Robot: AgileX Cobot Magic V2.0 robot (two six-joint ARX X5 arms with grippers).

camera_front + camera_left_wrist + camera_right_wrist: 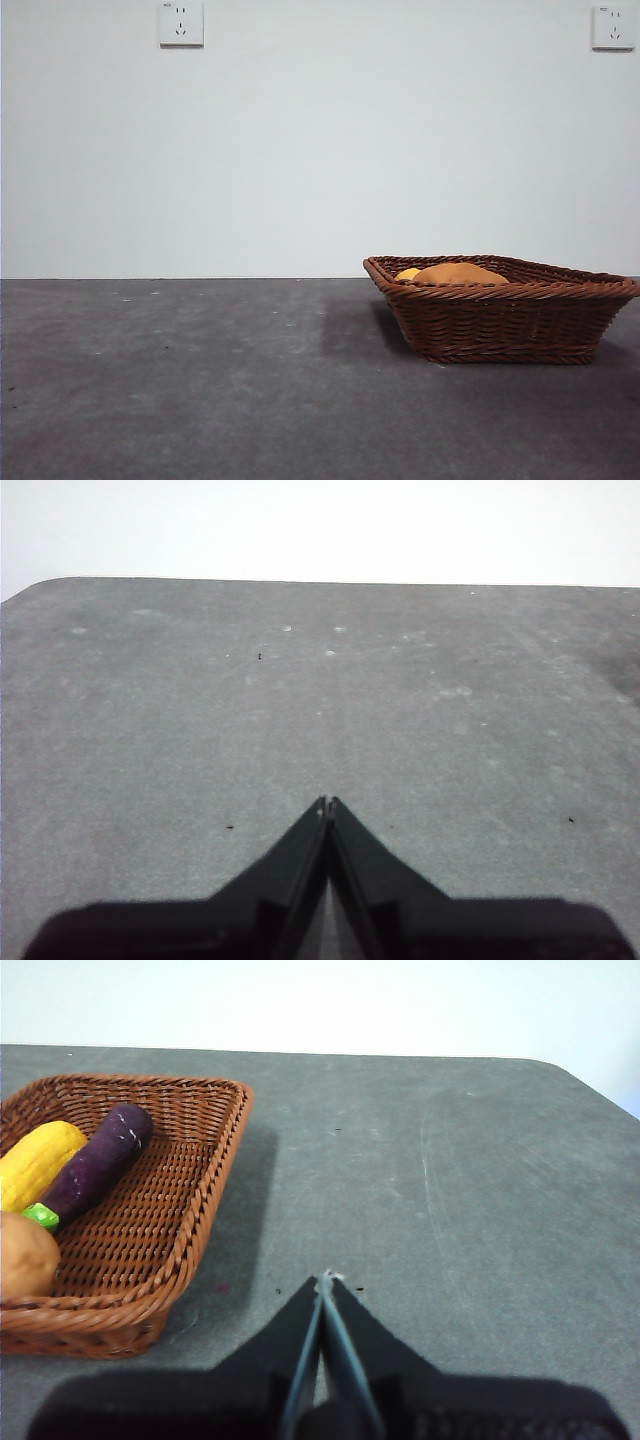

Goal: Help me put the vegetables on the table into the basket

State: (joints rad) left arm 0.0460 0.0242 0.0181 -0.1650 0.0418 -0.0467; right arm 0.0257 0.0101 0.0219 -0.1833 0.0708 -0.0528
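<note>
The right gripper (325,1278) was held low over the table (480,1190), its two black jaws pressed together tip to tip with nothing between them, pointed along the bare surface just beside the basket (215,1195). The left gripper (327,803) was likewise clenched on nothing, its jaws met at a point and aimed across an open stretch of grey table (300,700), with no task thing seen near it. Neither arm was seen in the front view.

The table (200,380) was seen as a wide, mottled dark grey surface. The basket (505,310) was stood on it, toward the right in the front view, with its shadow cast on the table beside it. Inside the basket all three vegetables were laid. The potato (22,1255) was seen at the near wall, rising just above the rim (458,273) in the front view. The corn (38,1163) was laid further in, and the eggplant (92,1165) was laid alongside the corn, touching it, its green tip turned toward the potato.
</note>
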